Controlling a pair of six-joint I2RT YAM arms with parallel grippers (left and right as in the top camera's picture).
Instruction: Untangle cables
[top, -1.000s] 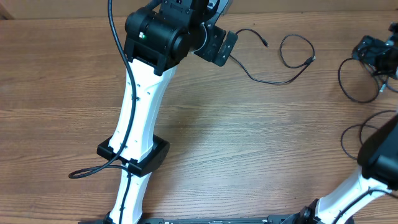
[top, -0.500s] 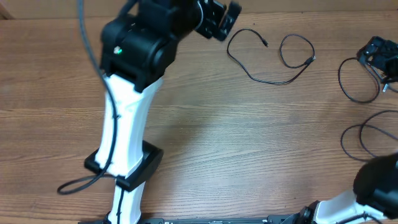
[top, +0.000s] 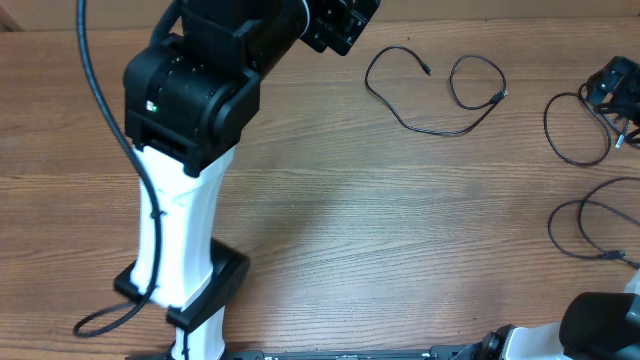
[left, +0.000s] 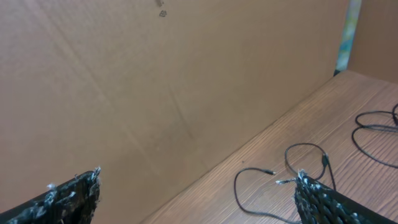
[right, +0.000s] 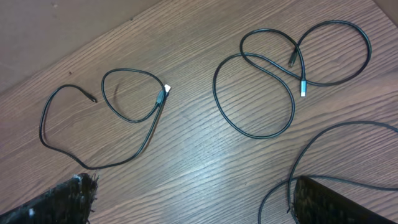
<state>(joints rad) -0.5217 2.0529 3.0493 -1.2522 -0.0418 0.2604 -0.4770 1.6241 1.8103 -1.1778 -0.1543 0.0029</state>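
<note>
Hovering with my left gripper (left: 196, 186) and right gripper (right: 193, 193) both spread, empty | cables (right: 293, 62) lie apart on table (top: 330, 230), right of centre | risk: careless grab drags one loop onto its neighbour, tangling them.

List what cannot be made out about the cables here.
- Third cable: right wrist view, it runs off the right and bottom edges; plugs unseen.
- Middle cable: same view, knotted or merely crossing itself, too thin to tell.
- Left cable: left wrist view, a finger of the left tool covers part of it.
</note>
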